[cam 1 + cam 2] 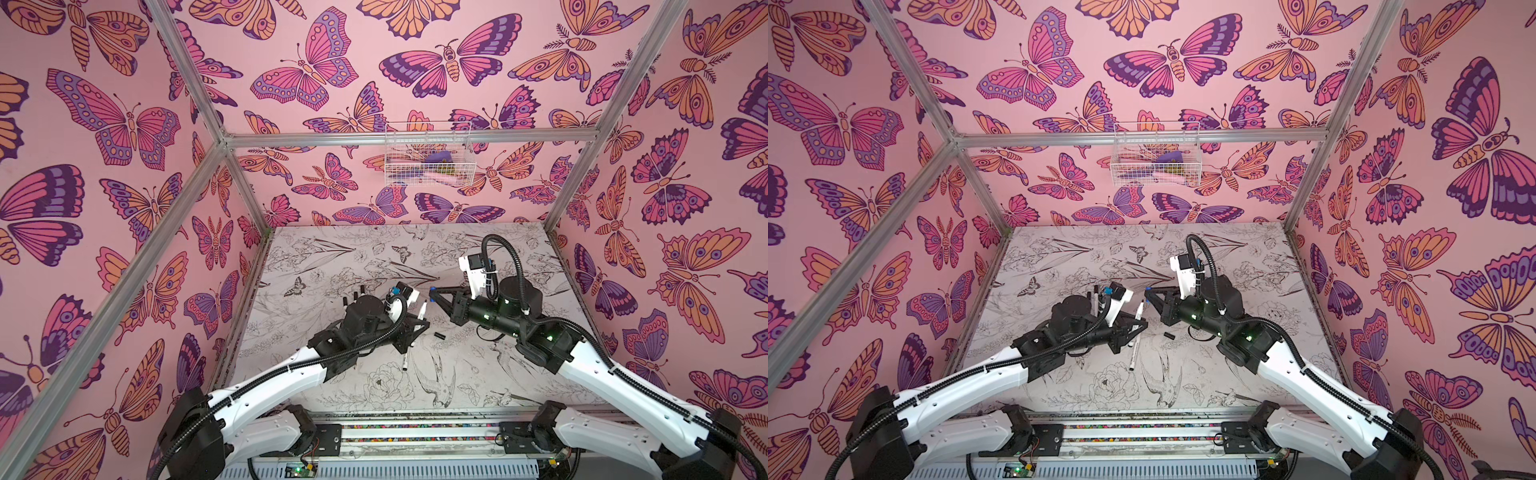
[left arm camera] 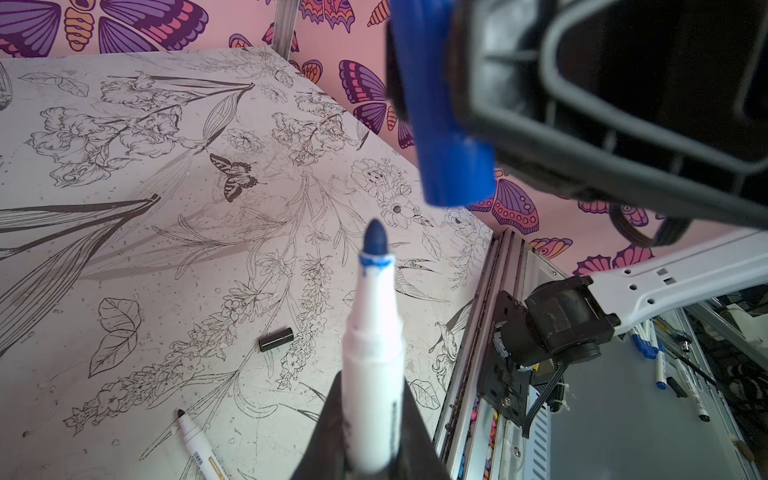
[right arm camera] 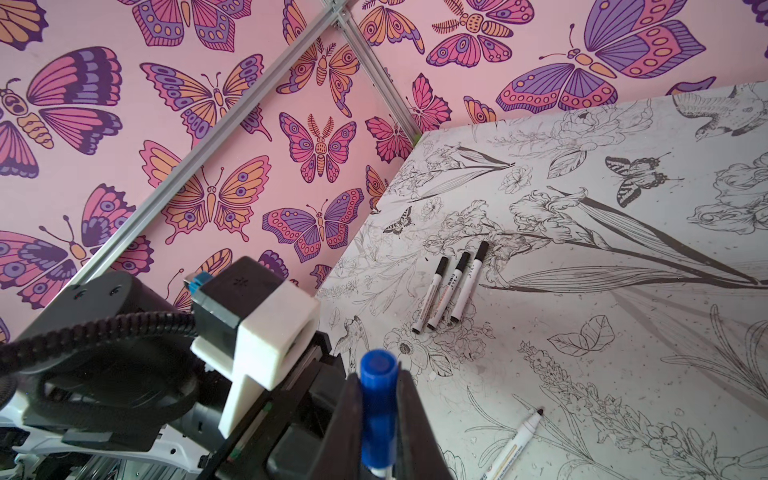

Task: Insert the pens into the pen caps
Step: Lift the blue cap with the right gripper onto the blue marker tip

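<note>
Left wrist: left fingers (image 2: pixel 419 440) clamp blue pen (image 2: pixel 372 332), tip aimed at blue cap (image 2: pixel 446 158).
Right wrist: right fingers (image 3: pixel 415 415) pinch blue cap, steadying it.
Top view: blue cap (image 1: pixel 432 288) at blue pen's (image 1: pixel 422 311) 1 o'clock, apart.

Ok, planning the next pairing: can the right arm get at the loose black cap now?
Probably not yet. The black cap lies in the open near the right claw, nothing over it, but that claw is shut on the blue cap.
</note>
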{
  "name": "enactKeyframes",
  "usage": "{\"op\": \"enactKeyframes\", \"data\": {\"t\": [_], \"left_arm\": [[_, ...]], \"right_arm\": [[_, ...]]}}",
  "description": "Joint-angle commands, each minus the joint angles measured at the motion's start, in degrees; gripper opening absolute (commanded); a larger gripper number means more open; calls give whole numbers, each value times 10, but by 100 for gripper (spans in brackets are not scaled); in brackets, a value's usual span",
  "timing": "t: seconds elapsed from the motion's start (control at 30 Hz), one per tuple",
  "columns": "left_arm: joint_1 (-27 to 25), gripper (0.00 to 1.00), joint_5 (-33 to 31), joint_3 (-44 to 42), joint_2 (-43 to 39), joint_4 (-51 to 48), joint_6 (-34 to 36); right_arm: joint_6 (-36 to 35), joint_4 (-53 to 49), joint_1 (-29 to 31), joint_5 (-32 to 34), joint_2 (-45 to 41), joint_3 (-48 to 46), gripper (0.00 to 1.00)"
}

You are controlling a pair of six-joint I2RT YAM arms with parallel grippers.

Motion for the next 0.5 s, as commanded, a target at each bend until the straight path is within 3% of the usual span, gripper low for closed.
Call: {"op": "enactKeyframes", "data": {"t": [0.0,0.47], "left_arm": [[-5,0,10,0,4,15,11],[-7,0,2,-6,-4,15,10]], "right_arm": [[9,24,-3,0,7,1,0],[17,43,-3,-24,28,2,0]]}}
